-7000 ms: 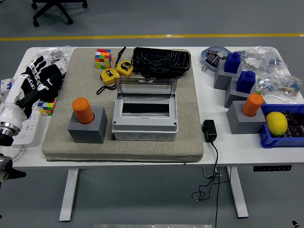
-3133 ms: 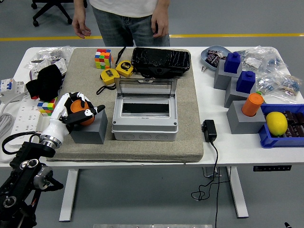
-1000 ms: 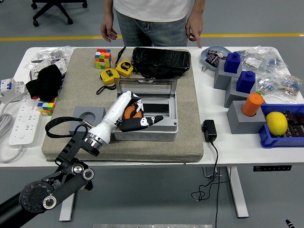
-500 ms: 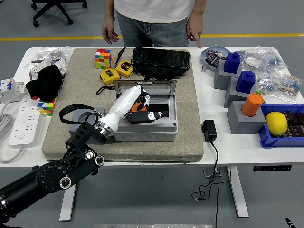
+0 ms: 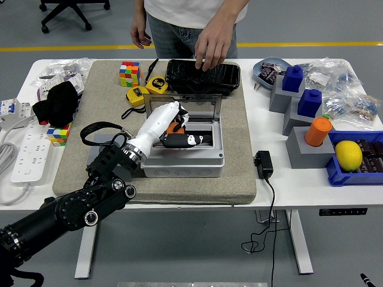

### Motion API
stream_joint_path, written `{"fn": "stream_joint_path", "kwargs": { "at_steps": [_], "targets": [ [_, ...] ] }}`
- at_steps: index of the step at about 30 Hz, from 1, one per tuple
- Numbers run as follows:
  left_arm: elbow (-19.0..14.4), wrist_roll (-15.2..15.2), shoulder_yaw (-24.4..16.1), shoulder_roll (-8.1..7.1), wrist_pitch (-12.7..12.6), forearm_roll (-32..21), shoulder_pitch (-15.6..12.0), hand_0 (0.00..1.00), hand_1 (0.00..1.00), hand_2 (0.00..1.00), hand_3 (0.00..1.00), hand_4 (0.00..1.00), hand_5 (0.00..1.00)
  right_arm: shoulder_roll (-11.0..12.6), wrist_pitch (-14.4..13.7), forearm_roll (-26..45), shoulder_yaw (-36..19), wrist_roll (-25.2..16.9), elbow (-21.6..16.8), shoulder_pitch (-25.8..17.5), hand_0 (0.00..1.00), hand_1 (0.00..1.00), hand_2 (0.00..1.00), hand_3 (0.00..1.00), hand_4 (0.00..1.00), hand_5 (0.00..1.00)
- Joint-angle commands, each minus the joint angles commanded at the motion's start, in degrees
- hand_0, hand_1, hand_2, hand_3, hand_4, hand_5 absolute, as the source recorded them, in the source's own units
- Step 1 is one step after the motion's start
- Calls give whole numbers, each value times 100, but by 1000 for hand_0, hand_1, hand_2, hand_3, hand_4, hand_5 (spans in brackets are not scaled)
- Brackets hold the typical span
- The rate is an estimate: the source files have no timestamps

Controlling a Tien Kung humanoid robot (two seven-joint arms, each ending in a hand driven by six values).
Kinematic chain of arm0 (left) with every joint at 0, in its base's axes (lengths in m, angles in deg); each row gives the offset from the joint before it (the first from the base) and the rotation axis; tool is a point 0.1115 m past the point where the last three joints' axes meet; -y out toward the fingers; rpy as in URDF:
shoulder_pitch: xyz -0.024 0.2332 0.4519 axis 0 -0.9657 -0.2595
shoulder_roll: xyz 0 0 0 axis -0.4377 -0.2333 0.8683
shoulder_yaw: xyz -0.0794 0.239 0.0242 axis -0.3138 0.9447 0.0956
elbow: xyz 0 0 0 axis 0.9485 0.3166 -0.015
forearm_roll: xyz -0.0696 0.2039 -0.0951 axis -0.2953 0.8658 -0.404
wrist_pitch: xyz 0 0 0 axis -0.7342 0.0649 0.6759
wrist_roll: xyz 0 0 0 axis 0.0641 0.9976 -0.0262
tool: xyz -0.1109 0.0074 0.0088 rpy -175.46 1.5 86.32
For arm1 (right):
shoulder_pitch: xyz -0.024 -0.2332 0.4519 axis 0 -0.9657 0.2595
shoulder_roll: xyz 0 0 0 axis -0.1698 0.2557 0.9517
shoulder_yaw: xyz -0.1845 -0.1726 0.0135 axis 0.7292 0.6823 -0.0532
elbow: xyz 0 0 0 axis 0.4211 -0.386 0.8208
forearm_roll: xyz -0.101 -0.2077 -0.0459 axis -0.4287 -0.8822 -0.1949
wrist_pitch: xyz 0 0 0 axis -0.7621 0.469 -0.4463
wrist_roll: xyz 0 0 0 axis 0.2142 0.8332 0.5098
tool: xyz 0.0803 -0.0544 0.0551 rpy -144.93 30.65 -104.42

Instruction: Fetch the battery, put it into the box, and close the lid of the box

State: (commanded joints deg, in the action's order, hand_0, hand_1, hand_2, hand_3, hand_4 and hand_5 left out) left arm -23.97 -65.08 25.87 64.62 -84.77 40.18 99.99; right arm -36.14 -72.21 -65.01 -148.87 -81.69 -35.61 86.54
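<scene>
A grey mat [image 5: 239, 167] covers the white table [image 5: 299, 185]. Over the open grey box [image 5: 184, 146], my left hand [image 5: 167, 125] grips the orange battery [image 5: 175, 127], holding it just inside the opening before the raised lid [image 5: 203, 103]. Beyond, a person's hand [image 5: 209, 48] rests on a black case [image 5: 203, 76].

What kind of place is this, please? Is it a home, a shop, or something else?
Most likely a robotics lab or test workshop, not a home. A yellow line is painted across the grey floor, the white table holds test props such as a Rubik's cube and tape measures, and an office chair stands behind.
</scene>
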Motion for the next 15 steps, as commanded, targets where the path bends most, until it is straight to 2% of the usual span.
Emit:
{"fn": "stream_joint_path", "kwargs": {
  "at_steps": [15],
  "targets": [
    [21,71,2,37,71,239,160,112,2,2,2,989,473,7,6,-49,-35,8,0,-2,937,880,825,807,998,998]
  ]
}}
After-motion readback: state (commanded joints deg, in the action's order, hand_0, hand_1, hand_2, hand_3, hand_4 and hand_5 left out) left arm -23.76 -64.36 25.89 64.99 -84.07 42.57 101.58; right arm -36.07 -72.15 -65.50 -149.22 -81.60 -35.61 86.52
